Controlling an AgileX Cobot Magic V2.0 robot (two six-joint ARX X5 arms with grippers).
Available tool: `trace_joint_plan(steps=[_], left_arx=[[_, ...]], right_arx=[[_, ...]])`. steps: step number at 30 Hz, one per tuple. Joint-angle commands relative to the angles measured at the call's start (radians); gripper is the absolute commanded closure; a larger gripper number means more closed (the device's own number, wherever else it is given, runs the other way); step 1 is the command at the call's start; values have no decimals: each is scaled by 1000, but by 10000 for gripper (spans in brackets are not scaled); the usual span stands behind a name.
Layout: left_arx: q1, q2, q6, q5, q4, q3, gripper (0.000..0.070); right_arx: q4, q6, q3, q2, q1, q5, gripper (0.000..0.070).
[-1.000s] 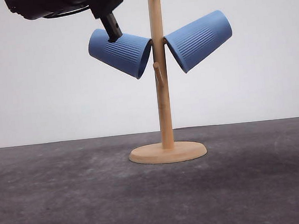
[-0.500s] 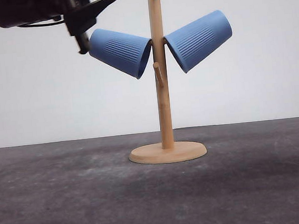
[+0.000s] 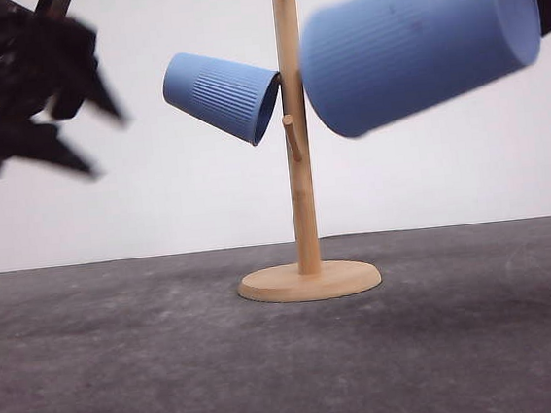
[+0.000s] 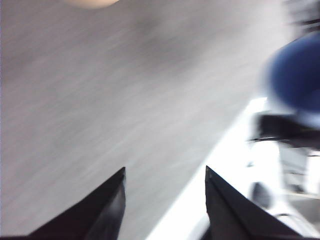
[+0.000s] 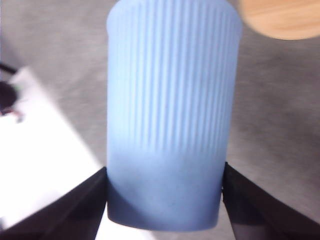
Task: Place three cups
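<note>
Since the earlier frame my left gripper had backed off, empty and spread, toward nine o'clock of the stand. My right gripper clamped the third cup, lying near-horizontal at the stand's three o'clock, nearest the free peg.

Held cup crowds wooden stand (left side open).
</note>
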Motion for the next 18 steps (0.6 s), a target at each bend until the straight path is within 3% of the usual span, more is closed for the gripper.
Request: trace_joint_plan(steps=[1,9,15,18], left_arx=[[1,-16,-8,-97,-4,12,416],[1,-152,-121,-392,8,12,417],[1,-284,-195,-637,19,12,417],[1,-338,-213,-699,17,12,417]], right_arx=[[26,68,10,15,19,38,385],[181,216,11,122,118,130,385],[325,304,11,177,122,169,385],[382,334,11,184,122,169,385]])
